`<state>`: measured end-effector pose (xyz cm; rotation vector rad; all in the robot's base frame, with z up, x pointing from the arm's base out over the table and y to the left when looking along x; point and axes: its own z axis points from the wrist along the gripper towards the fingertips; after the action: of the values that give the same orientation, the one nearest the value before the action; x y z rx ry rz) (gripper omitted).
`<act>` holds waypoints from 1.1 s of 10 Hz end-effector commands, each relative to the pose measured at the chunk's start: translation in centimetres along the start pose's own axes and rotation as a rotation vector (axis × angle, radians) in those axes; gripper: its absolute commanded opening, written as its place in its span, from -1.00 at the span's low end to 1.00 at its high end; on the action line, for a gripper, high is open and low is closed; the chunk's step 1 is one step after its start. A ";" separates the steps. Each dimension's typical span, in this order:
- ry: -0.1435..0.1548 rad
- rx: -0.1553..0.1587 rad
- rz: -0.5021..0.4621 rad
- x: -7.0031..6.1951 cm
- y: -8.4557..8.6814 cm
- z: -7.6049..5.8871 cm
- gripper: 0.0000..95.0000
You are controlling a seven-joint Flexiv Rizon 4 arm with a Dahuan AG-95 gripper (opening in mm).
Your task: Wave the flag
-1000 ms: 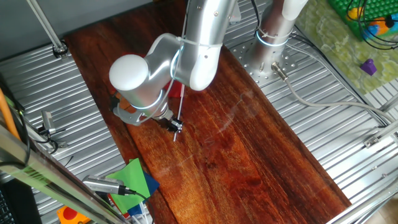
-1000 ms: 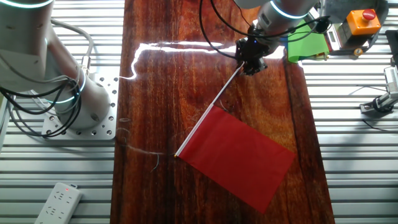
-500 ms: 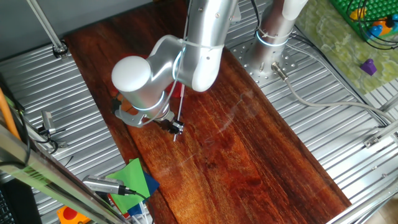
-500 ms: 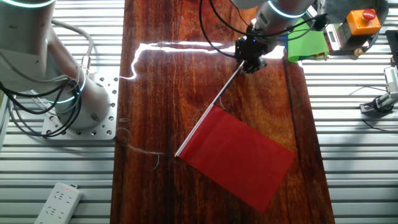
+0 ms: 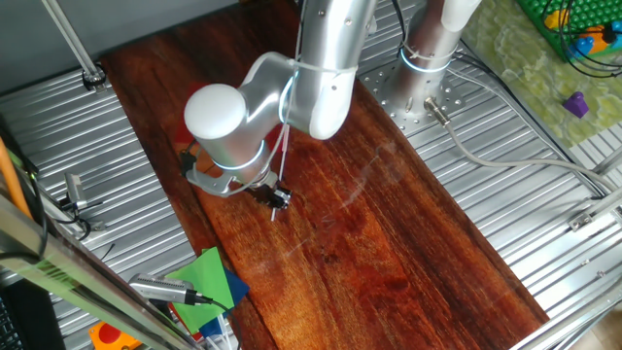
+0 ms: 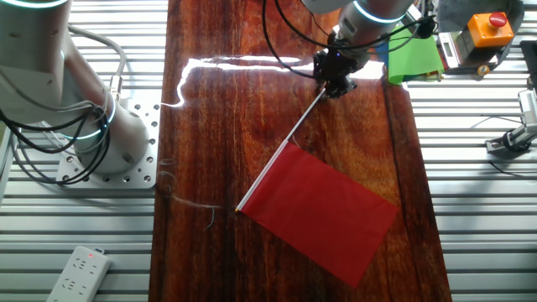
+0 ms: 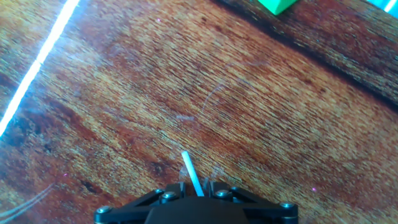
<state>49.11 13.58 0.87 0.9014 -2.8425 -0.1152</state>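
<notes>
The flag lies on the dark wooden table [image 6: 218, 126]. Its red cloth [image 6: 323, 214] is spread flat and its thin white stick [image 6: 294, 138] runs up and right to my gripper [image 6: 334, 80]. The gripper is shut on the stick's free end, low over the table. In the hand view the stick's tip [image 7: 190, 169] pokes out between the closed fingers of the gripper [image 7: 196, 186]. In the one fixed view the gripper [image 5: 277, 197] holds the stick [image 5: 282, 167], and the arm hides the cloth.
A green sheet [image 6: 415, 54] lies just beyond the gripper at the table's edge, also in the one fixed view [image 5: 209, 277] with blue paper. An orange button box [image 6: 487, 29] stands nearby. A second arm's base [image 6: 109, 126] is beside the table. A power strip [image 6: 80, 273] lies below it.
The arm has shifted a little, up and left in the other fixed view, but the gripper and the stick's end have hardly moved. The red cloth has not visibly moved.
</notes>
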 end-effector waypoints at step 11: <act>-0.012 0.002 0.067 -0.5 0.2 -0.7 -1.00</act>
<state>49.58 13.99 1.25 0.8231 -2.8976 -0.0996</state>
